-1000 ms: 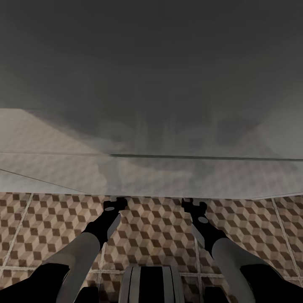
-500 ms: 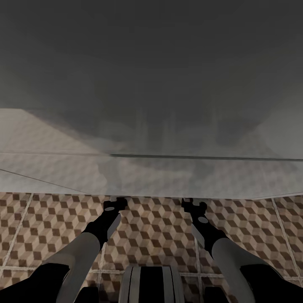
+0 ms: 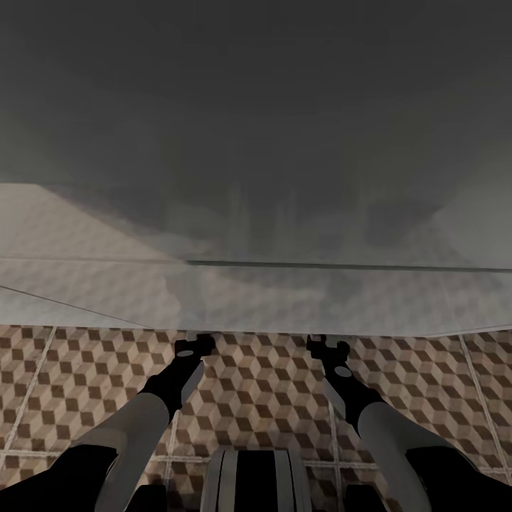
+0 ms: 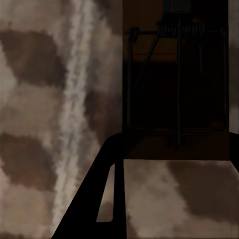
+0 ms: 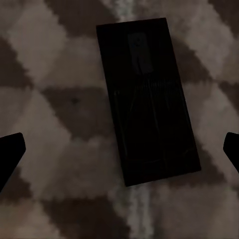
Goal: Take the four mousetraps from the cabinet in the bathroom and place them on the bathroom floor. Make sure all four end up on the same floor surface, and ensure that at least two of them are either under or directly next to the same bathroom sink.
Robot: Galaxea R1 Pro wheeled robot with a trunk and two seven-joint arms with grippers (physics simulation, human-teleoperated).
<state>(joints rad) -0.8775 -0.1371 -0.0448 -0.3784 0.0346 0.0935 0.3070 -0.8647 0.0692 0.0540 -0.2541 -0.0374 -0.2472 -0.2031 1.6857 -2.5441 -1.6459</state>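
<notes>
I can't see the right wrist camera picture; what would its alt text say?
A small flat dark-brown rectangular mousetrap with thin grey wire parts lies flat on the brown, beige and white cube-patterned floor tiles, across a pale grout line. The right gripper is open above it, with a black fingertip at each side edge and neither one touching the trap.

A broad pale grey glossy panel [image 3: 256, 299] spans the head view. A thin dark seam [image 3: 341, 267] runs across it. Above the seam the surface fades into murky dark grey [image 3: 256, 85] with blurred vertical smudges, too dim to identify.
</notes>
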